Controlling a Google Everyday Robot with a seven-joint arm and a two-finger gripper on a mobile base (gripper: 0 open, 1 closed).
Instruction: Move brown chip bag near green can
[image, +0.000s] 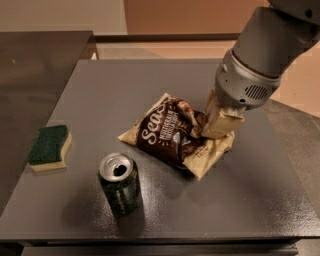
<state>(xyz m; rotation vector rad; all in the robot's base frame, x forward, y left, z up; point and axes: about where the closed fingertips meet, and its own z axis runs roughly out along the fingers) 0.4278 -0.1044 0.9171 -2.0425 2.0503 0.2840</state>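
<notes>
The brown chip bag (170, 136), dark brown with cream edges and white lettering, is held over the grey table near its middle. The green can (119, 183) stands upright with its silver top open, in front of and to the left of the bag, a short gap from the bag's left corner. My gripper (218, 125) comes down from the upper right on a grey arm. Its cream fingers are closed on the bag's right end, which is bunched up under them.
A green-and-yellow sponge (49, 148) lies at the table's left edge. The grey table (150, 85) ends just in front of the can. A dark counter (35, 65) adjoins on the left, and floor lies to the right.
</notes>
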